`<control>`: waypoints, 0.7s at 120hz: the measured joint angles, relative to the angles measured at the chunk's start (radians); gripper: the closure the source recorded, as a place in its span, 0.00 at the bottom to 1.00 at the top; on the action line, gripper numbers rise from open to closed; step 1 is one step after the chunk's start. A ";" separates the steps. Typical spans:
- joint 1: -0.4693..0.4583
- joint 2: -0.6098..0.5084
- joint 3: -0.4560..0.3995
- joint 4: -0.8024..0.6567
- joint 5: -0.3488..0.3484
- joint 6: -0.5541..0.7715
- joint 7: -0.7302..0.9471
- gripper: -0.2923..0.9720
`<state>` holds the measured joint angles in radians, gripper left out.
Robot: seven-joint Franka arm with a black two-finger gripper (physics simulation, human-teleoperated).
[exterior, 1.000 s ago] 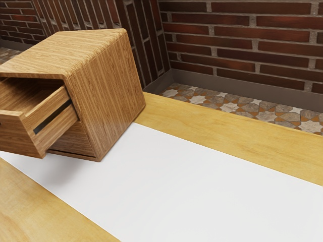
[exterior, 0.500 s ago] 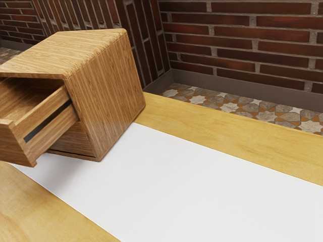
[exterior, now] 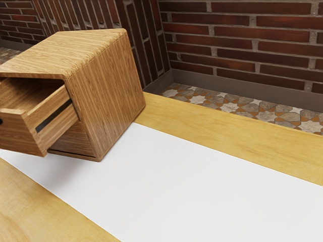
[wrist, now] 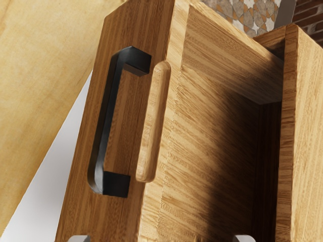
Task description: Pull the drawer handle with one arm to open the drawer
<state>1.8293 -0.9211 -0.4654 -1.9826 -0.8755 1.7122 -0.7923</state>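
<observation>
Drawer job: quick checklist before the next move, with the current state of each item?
1. Drawer out of the cabinet: ok. It is partly open and its front stands clear of the cabinet.
2. Drawer fully open: cannot tell. Its back end is hidden inside the cabinet.
3. Handle in sight: ok. It is a black bar on the drawer front, close in the wrist view.
4. Handle held: not ok. The whole bar shows bare and nothing touches it.
5. Cabinet seated on the table: ok. It stands on the white strip.

Red brick wall (exterior: 242, 35), patterned floor tiles (exterior: 237, 107), seemingly stone
</observation>
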 joint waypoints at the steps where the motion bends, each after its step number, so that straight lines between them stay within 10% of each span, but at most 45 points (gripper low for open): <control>1: -0.001 0.000 0.000 0.012 0.013 -0.007 -0.005 0.55; 22: -0.141 0.170 -0.019 0.279 0.284 -0.167 -0.134 0.38; 35: -0.776 0.517 0.226 0.520 0.577 -0.254 -0.258 0.33; 42: -0.953 0.605 0.310 0.574 0.657 -0.282 -0.312 0.31; 84: -1.045 0.687 0.218 0.600 0.649 -0.323 -0.522 0.26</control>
<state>0.7843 -0.2337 -0.2475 -1.3823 -0.2260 1.3890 -1.3146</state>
